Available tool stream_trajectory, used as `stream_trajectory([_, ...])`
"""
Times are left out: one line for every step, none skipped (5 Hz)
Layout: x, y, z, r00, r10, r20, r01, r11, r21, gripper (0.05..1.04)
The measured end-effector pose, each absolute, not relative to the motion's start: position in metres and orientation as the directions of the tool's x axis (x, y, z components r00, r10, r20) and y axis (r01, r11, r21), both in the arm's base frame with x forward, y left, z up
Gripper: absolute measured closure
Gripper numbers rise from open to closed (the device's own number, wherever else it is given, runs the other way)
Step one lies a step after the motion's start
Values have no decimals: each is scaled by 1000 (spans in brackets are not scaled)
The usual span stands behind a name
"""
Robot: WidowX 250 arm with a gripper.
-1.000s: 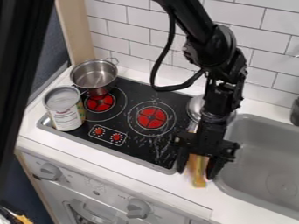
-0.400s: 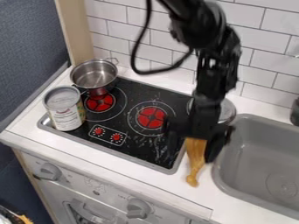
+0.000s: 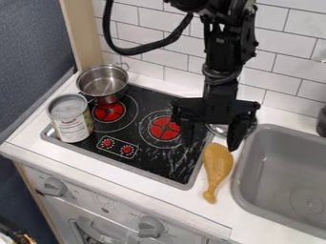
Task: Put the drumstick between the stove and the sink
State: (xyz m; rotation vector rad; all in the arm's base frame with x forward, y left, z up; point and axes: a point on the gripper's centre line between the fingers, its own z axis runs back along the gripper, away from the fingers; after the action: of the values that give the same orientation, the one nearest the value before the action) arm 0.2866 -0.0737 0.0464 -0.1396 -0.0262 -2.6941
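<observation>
an empty, spread pincer (image 3: 210, 144) is hanging above a drumstick (image 3: 218, 162) lying between stove (image 3: 167, 162) and sink (image 3: 274, 162), likely needing a straight, nudge-free rise.

Hangs down from the top edge of the view, with the arm (image 3: 224, 50) nearly upright above the fingers (image 3: 236, 131). Trails a black cable (image 3: 143, 50) in a loose curve, higher than the fingers and off toward the view's left. Narrows at the wrist (image 3: 221, 78), then spreads into the broad gripper (image 3: 211, 144) just above the fingers. Points both fingertips downward, parted by a wide gap.
</observation>
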Motion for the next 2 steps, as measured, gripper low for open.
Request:
stream_trajectory([286, -74, 46, -899, -427, 102, 428, -904, -7, 83])
stream_trajectory([286, -73, 46, -898, -428, 102, 429, -903, -7, 83])
